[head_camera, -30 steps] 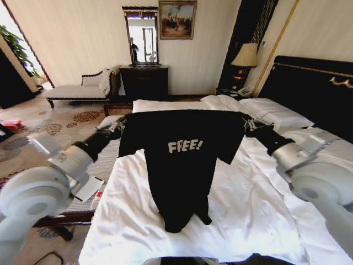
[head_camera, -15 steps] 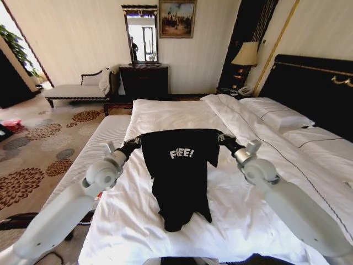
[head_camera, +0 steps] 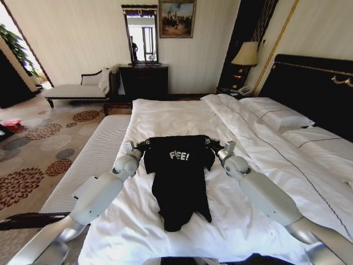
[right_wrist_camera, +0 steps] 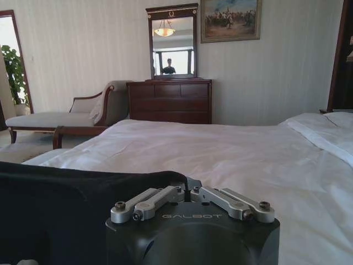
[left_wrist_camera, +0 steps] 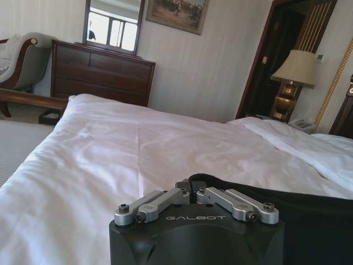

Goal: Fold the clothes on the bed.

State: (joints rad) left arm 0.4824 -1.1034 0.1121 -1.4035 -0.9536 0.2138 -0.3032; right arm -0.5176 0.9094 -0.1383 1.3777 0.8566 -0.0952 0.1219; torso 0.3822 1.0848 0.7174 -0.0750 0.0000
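The clothes, a black T-shirt (head_camera: 180, 179) with white "FREE!" lettering, are held up at the top, with only the lower part on the white bed (head_camera: 165, 116), hem toward me. Both arms stretch forward over the bed. My left gripper (head_camera: 143, 145) is shut on the shirt's left shoulder edge, and my right gripper (head_camera: 213, 143) is shut on the right shoulder edge, both well above the sheet. The left wrist view has the left gripper (left_wrist_camera: 191, 186) pinching black fabric (left_wrist_camera: 314, 221) well above the duvet (left_wrist_camera: 110, 160). Seen from the right wrist, the right gripper (right_wrist_camera: 190, 185) pinches the shirt (right_wrist_camera: 66, 210) the same way.
White pillows (head_camera: 273, 113) and a dark headboard (head_camera: 314, 88) are at the right. A dark dresser (head_camera: 144, 81) with a mirror stands past the bed's far end, beside a chaise longue (head_camera: 80, 90). A lamp (head_camera: 246, 55) stands in the corner. A grey mattress edge (head_camera: 91, 157) runs along the left.
Both arms have reached forward and come down. The shirt, held up in the air a second ago, is still being lowered, its top edge held above the bed.
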